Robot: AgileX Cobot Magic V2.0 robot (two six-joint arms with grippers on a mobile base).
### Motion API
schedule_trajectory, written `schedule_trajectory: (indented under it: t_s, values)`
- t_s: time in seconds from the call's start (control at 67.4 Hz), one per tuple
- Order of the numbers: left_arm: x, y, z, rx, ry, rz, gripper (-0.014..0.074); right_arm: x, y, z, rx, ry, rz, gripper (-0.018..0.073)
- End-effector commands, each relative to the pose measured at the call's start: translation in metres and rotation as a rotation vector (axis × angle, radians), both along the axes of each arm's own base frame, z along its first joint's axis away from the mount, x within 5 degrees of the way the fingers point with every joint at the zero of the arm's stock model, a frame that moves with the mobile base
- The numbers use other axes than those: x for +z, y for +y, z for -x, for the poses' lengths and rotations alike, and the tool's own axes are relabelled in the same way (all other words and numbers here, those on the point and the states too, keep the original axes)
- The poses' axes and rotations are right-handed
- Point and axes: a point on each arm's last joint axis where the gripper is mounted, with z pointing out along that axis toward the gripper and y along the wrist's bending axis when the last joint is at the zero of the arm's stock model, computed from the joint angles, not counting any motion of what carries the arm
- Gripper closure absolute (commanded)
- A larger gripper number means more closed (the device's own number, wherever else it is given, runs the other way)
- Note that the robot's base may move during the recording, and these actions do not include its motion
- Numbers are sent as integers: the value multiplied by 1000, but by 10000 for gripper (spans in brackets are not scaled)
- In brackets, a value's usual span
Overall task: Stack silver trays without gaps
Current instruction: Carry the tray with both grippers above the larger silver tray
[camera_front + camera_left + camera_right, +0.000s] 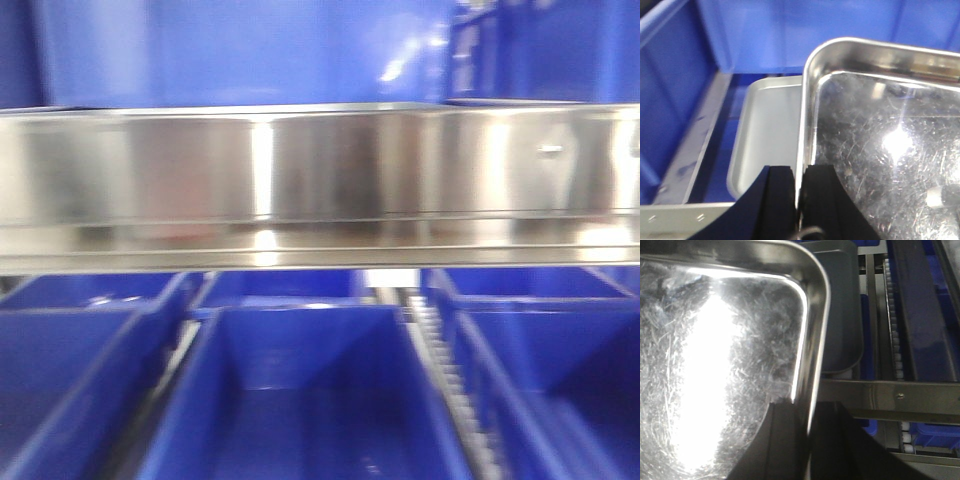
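Between my two grippers hangs one silver tray (880,130), shiny and scratched, with a bright glare on its floor. My left gripper (799,170) is shut on its left rim, one black finger inside and one outside. In the right wrist view the same tray (715,365) fills the left side, and my right gripper (807,407) is shut on its right rim. A second silver tray (767,135) lies lower inside a blue bin, sticking out to the left of the held one. Its dark corner (840,310) also shows beyond the held tray's right rim. Neither gripper appears in the front view.
A long polished steel shelf rail (300,170) crosses the front view, with blue bins (300,400) below and behind it. A blue bin wall (675,75) stands close on the left. A steel rail with a screw (890,395) and a roller track (895,330) lie to the right.
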Motion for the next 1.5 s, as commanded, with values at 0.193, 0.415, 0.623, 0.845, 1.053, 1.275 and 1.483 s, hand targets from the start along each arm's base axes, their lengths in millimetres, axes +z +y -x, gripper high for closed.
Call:
schedule_trajectory:
  t_s: [0.193,0.415,0.623,0.845,1.053,1.275,1.483]
  values:
    - [1,-11,-1,-75,-26,39,613,11,13,2,114,-69,-114,563]
    - [1,-11,-1,-75,-26,39,613,11,13,2,114,-69,-114,563]
    - [1,-11,-1,-75,-26,39,613,11,13,2,114,-69,-114,563]
    - [1,-11,-1,-75,-26,39,613,11,13,2,114,-69,-114,563]
    - [1,-11,-1,-75,-26,39,613,11,13,2,118,-72,-118,563]
    - [1,-11,-1,-75,-27,40,613,11,13,2,118,-72,-118,563]
    - [1,-11,-1,-75,-27,40,613,11,13,2,118,-72,-118,563]
